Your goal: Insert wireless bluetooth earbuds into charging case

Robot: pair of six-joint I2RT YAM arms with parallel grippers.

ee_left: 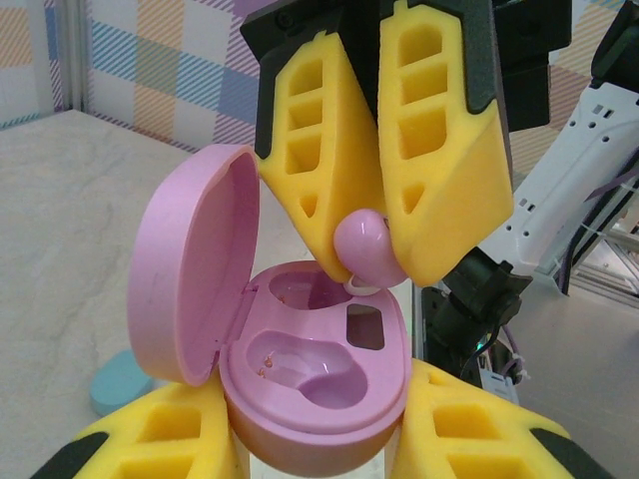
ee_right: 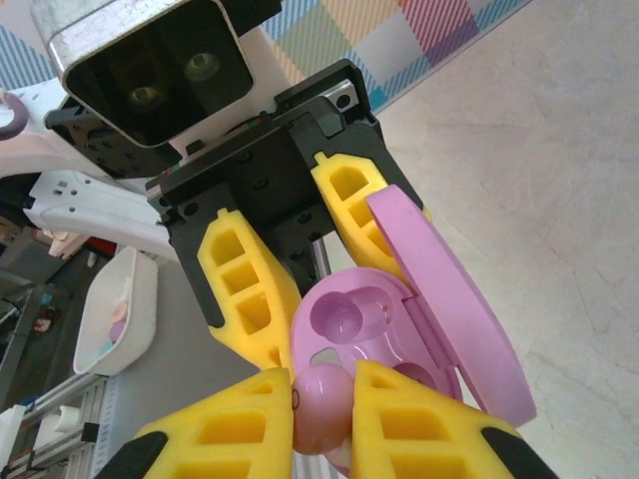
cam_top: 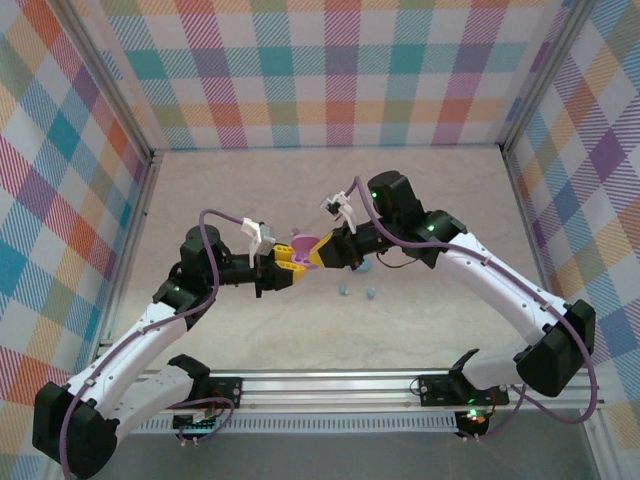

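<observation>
A pink charging case (ee_left: 319, 384) hangs above the table with its lid (ee_left: 190, 269) swung open to the back. My left gripper (ee_left: 319, 444) is shut on the case's sides. Both sockets of the case look empty. My right gripper (ee_left: 371, 254) comes down from above, shut on a pinkish earbud (ee_left: 361, 242). The bud's pale tip sits at the rim of the far socket. In the right wrict view the earbud (ee_right: 324, 407) is pinched between my right gripper's (ee_right: 324, 419) yellow pads, just over the charging case (ee_right: 349, 319). From above, the two grippers (cam_top: 285, 268) (cam_top: 322, 252) meet at mid-table.
Two light blue earbuds (cam_top: 343, 290) (cam_top: 372, 293) lie on the table right of the grippers. A light blue case (ee_left: 120, 384) rests on the table below the open lid. A white tray (ee_right: 115, 319) stands beyond the table's near edge. Checked walls close three sides.
</observation>
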